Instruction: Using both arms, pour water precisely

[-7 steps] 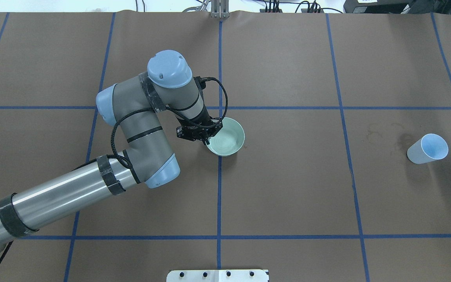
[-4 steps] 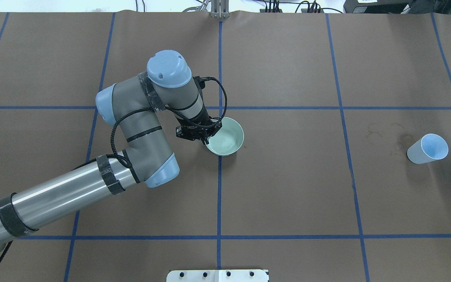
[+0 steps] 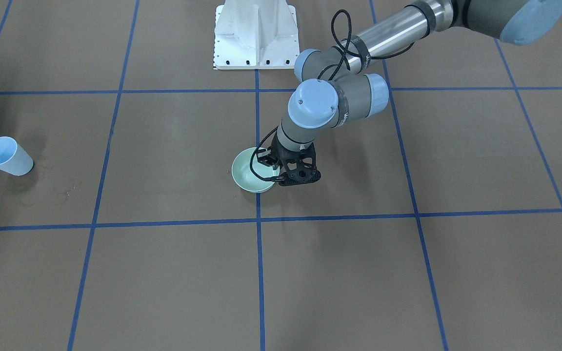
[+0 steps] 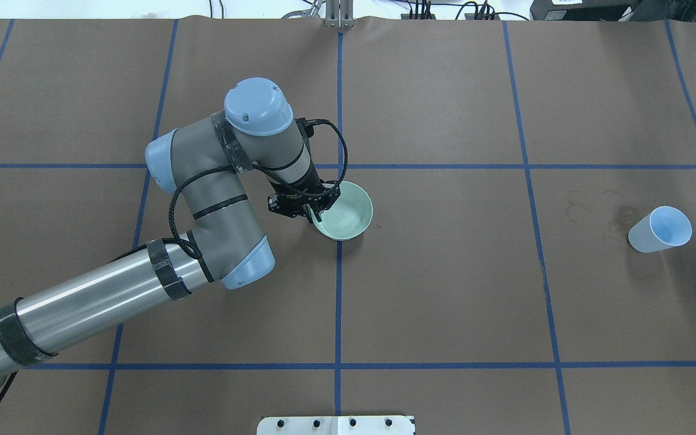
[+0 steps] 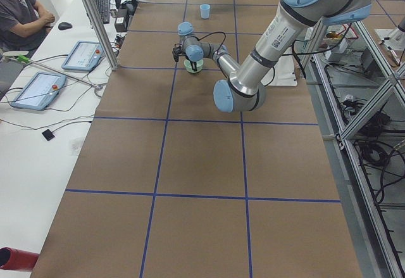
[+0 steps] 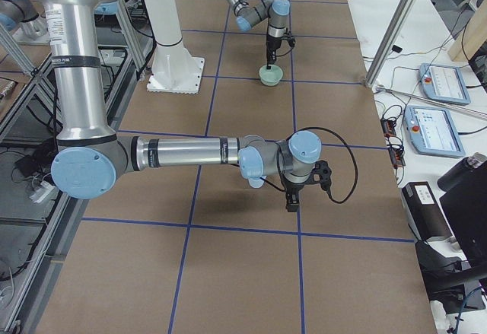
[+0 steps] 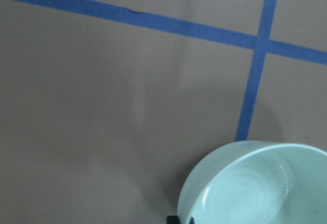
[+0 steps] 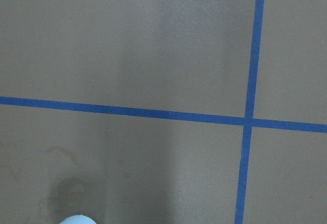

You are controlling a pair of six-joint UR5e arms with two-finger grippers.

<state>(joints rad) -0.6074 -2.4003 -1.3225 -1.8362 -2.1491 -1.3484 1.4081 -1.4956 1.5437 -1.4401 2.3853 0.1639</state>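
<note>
Your left gripper (image 4: 315,211) is closed on the rim of the pale green bowl (image 4: 353,216), one finger inside the wall and one outside, on the side nearest the tabletop's (image 4: 444,302) left edge. The water (image 7: 245,198) lies in the bottom of that bowl as faint ripples. The bowl is about mid-tabletop, well away from every edge.

The pale blue cup (image 4: 659,229) stands near the right edge, well apart from the bowl, beside some dried stains (image 4: 596,211). Your right gripper (image 6: 291,203) points down near that end; I cannot tell whether it is open.

Watch the one-sided pinch. The bowl may pivot in the grip as it travels, and the water could slosh over the wall. The bowl's lip is wide and the cup's mouth narrow, so a quick tilt would likely spill past it. A light cup could tip if your right gripper nudges it.
</note>
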